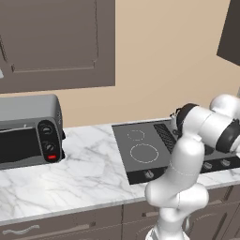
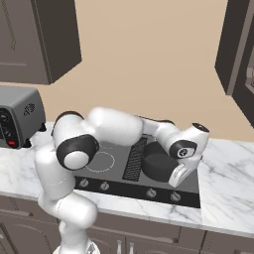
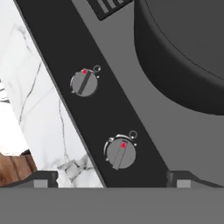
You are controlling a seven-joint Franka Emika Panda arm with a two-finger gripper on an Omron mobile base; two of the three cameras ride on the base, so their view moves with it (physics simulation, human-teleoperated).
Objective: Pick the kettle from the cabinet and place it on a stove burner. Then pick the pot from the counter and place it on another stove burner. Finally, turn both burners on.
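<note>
Grey toaster oven (image 1: 29, 131) at left end of white marble counter (image 1: 89, 173); flat dark grey glass cooktop (image 1: 140, 154) with thin white ring burners (image 1: 144, 153) toward the counter's right. Wide dark charcoal pot (image 2: 158, 166) already sits on a right-side burner. Kettle not identifiable from these views. Gripper (image 2: 178, 174) hangs over the cooktop's front edge, jaws spread wide, holding nothing. Hand view: 2 round grey knobs (image 3: 120, 153) in the black front strip, the second knob (image 3: 83, 82) beyond it. Judged step: turning burners on. Centre the fingers astride the knob's raised bar, descend squarely, close, then rotate without dragging sideways.
</note>
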